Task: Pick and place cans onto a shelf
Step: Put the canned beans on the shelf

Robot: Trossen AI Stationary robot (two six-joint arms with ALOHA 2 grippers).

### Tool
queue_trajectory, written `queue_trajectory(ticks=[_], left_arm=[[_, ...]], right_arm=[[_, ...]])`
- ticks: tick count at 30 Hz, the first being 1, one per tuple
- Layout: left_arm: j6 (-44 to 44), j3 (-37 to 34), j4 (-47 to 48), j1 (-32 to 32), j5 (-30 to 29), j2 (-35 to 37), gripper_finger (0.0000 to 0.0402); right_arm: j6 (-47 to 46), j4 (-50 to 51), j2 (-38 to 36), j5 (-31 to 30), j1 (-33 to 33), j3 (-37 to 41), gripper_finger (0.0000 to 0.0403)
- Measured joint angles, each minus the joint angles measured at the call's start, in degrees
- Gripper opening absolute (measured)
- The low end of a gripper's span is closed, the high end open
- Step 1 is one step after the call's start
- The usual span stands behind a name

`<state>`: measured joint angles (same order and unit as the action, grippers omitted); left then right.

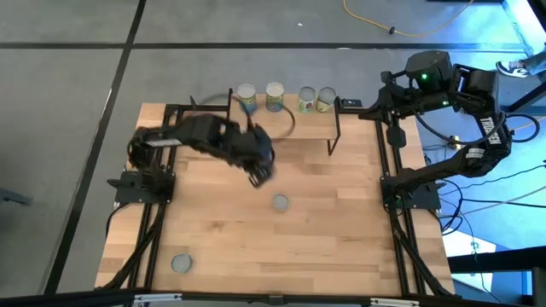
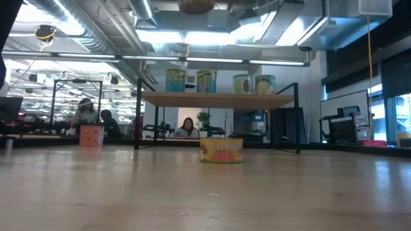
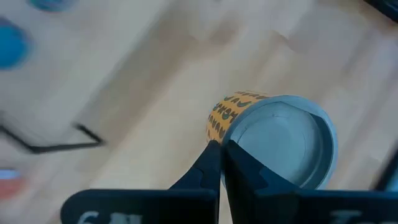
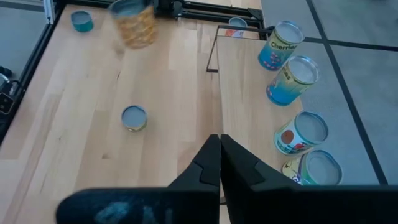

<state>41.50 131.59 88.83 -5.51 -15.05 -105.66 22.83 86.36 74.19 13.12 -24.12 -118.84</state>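
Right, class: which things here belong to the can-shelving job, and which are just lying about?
Job: shelf, four cans on it, orange-labelled can mid-table, lone can near a corner, red-labelled can at the back left.
Lying about: yellow cable on the floor.

Bright ceiling strip lights glare at the top of the low view, leaving the near tabletop (image 2: 205, 192) dim and soft. The left wrist view is smeared by motion blur, and a blue cast washes the high view's right edge
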Motion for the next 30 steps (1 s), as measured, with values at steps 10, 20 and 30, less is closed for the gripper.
queue_trajectory(ticks=[10,20,30], left_arm=[[-14.8,0.0,-0.6,15.3,2.5,1.9,0.0000],[-28.0,0.0,-6.1,28.2,10.0,-1.6,0.0000],[-33.8,0.0,-8.2,32.2,13.1,-8.9,0.0000]], right_arm=[[0.0,-2.4,0.1,-1.0,0.0,4.9,0.0005],[0.0,-5.9,0.1,-5.2,0.0,7.5,0.0005],[0.0,-8.3,0.1,-5.1,0.0,7.5,0.0005]])
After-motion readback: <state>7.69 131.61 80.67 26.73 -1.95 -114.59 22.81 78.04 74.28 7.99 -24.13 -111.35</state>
